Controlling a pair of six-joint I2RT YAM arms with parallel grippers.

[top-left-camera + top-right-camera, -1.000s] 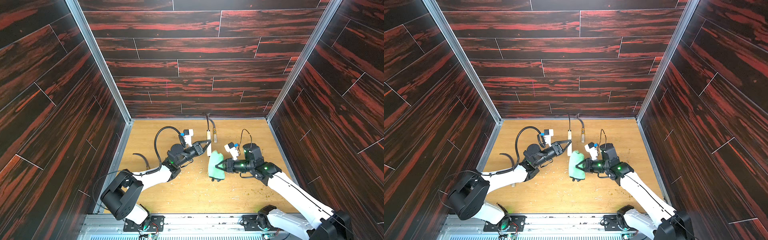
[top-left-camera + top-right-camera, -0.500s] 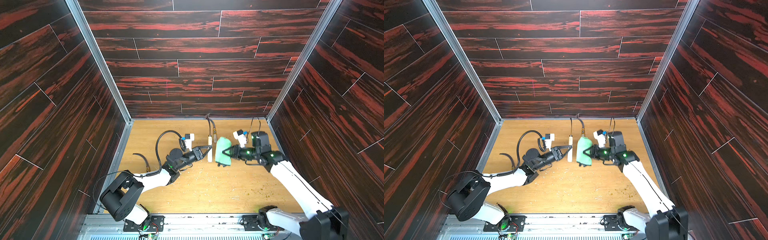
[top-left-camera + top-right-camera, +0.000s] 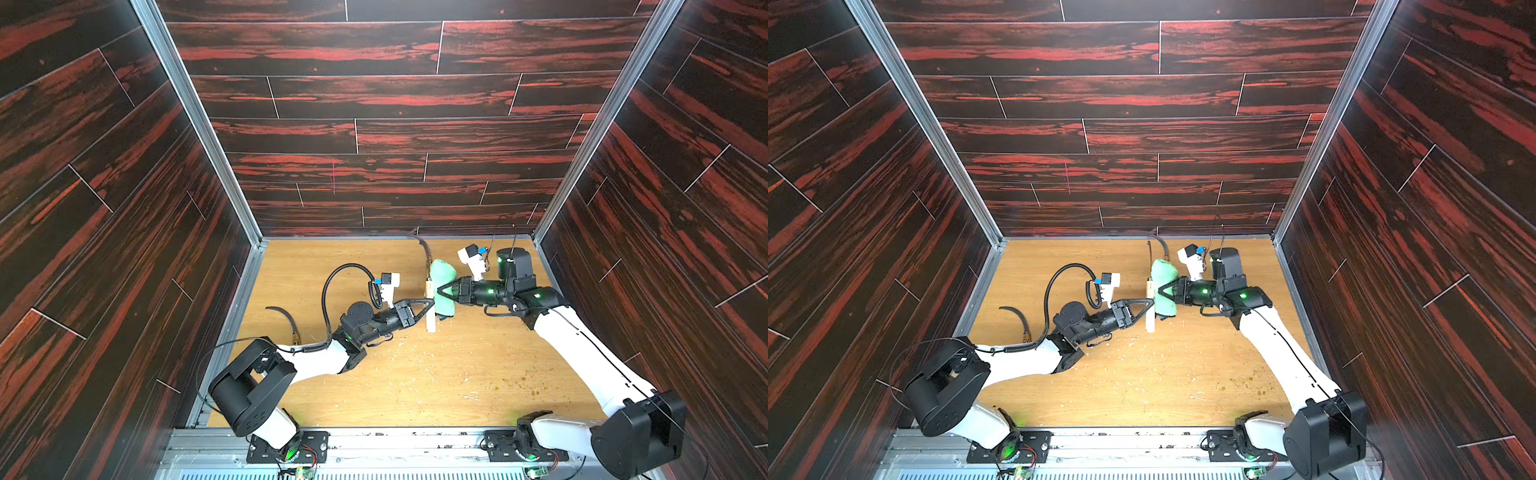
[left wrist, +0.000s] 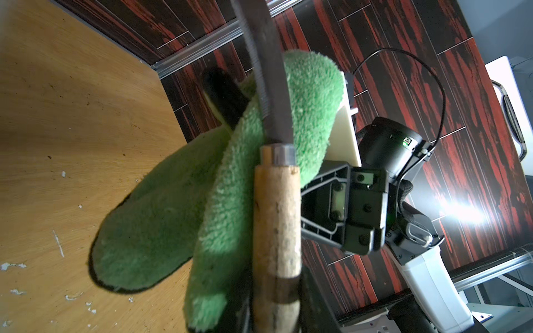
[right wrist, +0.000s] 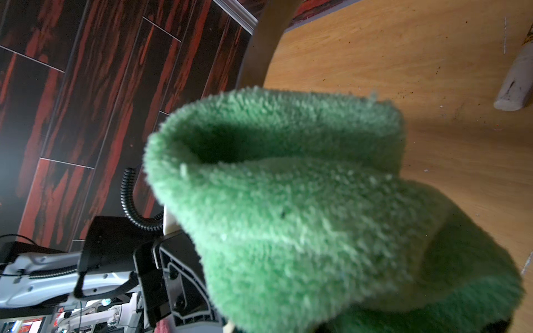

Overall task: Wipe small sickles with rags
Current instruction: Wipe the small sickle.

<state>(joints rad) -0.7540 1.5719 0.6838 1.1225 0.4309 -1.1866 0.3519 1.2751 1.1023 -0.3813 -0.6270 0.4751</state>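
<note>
The sickle (image 3: 430, 309) being wiped is sitting at the centre of both top views. Its pale handle is pointing toward the lower edge of the frame and its dark blade is curving up toward the back wall. The left jaws are gripping that handle tightly, reaching in from the left.

The light green rag (image 3: 442, 286) is pressing against the sickle's right side. In the left wrist view it is lying behind the toothed blade (image 4: 272, 95) and the handle. The right jaws are pinching the rag shut, reaching in from the right.

A second sickle (image 3: 286, 318) is lying on the bench (image 3: 415, 386) at left centre, with its handle end running under the left arm (image 3: 316, 359). A third sickle (image 5: 514, 83) is lying on the bench, its handle showing past the rag in the right wrist view. Pale flecks are lying scattered over the bench toward the lower part of the frame.
</note>
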